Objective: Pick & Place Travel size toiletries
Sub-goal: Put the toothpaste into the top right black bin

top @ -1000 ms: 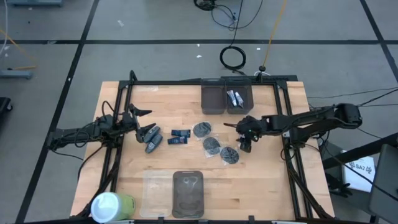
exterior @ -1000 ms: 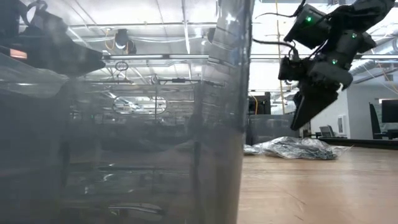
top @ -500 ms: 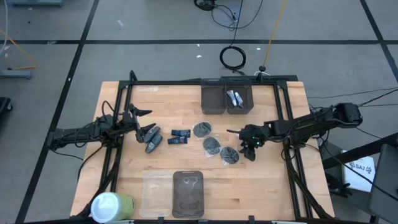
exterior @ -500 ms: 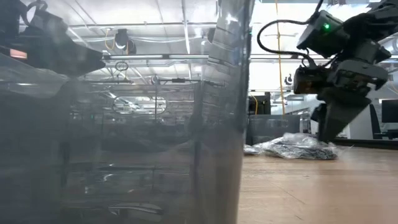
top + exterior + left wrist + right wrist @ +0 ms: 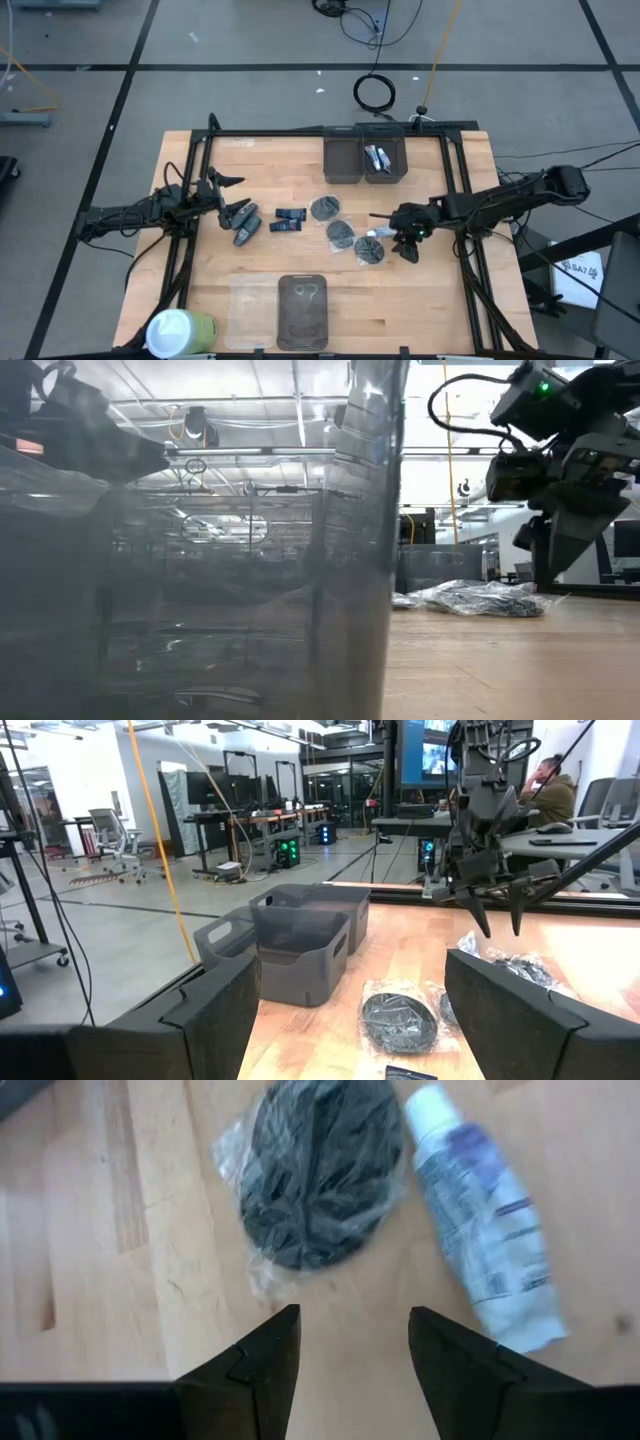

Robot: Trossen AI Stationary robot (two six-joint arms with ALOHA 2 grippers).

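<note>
While the right gripper (image 5: 398, 237) hung low over the table (image 5: 440, 300) near its right rail, its fingers (image 5: 255, 1365) stood parted with nothing between them. Just off those fingertips lay a dark round packet (image 5: 315, 1175) in clear wrap and, beside it, a small white tube (image 5: 480, 1240) with blue markings. From overhead, the white tube (image 5: 369, 238) lay flat, its long axis running roughly left to right across the table, touching the edge of the rightmost dark round packet (image 5: 370, 250).

At the table's far edge stood two dark bins side by side: the left bin (image 5: 342, 160) showed nothing inside, the right bin (image 5: 385, 160) held small white tubes (image 5: 376, 156). A clear tray (image 5: 302, 310) sat at the near edge.

The left gripper (image 5: 228, 195) waited at the left side, spread wide and empty, beside grey oblong bottles (image 5: 244, 222).
</note>
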